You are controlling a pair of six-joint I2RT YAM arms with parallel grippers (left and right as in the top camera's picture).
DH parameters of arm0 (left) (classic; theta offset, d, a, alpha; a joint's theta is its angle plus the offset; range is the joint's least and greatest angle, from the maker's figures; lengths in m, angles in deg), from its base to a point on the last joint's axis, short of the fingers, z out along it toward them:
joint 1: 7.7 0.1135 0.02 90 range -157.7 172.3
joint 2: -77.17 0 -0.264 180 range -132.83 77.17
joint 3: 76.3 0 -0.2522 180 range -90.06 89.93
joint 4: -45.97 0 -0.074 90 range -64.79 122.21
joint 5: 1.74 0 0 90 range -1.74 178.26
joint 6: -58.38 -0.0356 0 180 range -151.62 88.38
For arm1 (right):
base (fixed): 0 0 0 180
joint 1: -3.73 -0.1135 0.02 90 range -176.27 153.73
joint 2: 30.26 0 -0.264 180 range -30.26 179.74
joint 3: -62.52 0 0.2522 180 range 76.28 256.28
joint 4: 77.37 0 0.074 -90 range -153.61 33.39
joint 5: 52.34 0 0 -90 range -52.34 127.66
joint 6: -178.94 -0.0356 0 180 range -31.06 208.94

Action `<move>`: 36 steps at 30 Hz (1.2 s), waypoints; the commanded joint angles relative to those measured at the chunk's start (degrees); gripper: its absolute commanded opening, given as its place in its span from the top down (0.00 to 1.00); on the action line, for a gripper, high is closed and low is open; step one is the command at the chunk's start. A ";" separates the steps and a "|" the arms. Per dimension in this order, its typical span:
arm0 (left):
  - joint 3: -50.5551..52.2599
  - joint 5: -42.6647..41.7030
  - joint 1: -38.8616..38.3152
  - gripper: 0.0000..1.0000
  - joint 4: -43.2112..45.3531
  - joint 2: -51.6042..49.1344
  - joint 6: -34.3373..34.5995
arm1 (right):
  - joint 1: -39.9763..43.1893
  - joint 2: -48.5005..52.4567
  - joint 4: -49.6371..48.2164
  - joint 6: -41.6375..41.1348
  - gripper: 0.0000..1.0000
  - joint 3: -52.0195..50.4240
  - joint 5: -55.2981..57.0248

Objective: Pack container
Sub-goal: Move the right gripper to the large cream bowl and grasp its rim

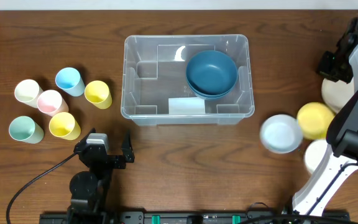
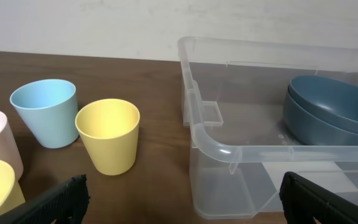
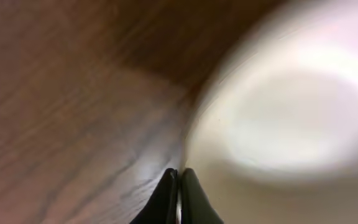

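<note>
While the container (image 1: 160, 87) sits at the middle of the surface (image 1: 185, 168), clear and uncovered, packing looks only just begun. Two blue bowls (image 1: 211, 73), nested one inside the other, sit in its right half toward the far wall. The rest of its floor is bare, and a white label (image 1: 185, 106) shows near its front wall. Left of it, well apart, six cups (image 1: 50, 101) stand upright and empty in a loose cluster: cream, pink, blue, green and two yellow. Right of it lie four more bowls: a white bowl (image 1: 281, 133), blurred and nearest the container, a yellow bowl (image 1: 316, 119) just beside that, and two cream bowls (image 1: 334, 93) partly hidden under the right arm (image 1: 353, 124). All ten pieces likely have yet to go in. The left gripper (image 1: 104, 154) hovers near the front edge, fingers wide apart, holding nothing. The right gripper (image 3: 179, 186) has its fingers pressed together at the rim of a pale bowl (image 3: 291, 112); whether the rim is pinched between them cannot be told
</note>
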 commanded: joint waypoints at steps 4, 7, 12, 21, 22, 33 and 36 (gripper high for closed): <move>0.96 -0.42 0.24 0.02 -1.88 0.37 -0.13 | -0.20 0.48 -0.46 0.74 0.99 0.02 -0.74; 0.96 -0.42 0.24 0.02 -1.86 0.37 -0.13 | -0.24 0.48 -0.74 1.29 0.99 0.02 -0.74; 0.96 -0.42 0.24 0.02 -1.86 0.37 -0.13 | -0.24 0.11 -0.66 1.53 0.99 1.31 -0.87; 0.96 -0.42 0.24 0.02 -1.86 0.37 -0.13 | -5.42 -5.68 11.91 4.00 0.99 21.86 -6.10; 0.96 -0.42 0.24 0.02 -1.86 0.37 -0.13 | -6.82 -6.71 13.62 4.46 0.99 24.79 -6.91; 0.96 -0.42 0.24 0.02 -1.86 0.37 -0.13 | -31.65 -13.31 21.73 5.77 0.99 33.92 -6.62; 0.96 -0.42 0.24 0.02 -1.86 0.37 -0.13 | -38.88 -12.63 22.21 5.75 0.99 32.68 -3.21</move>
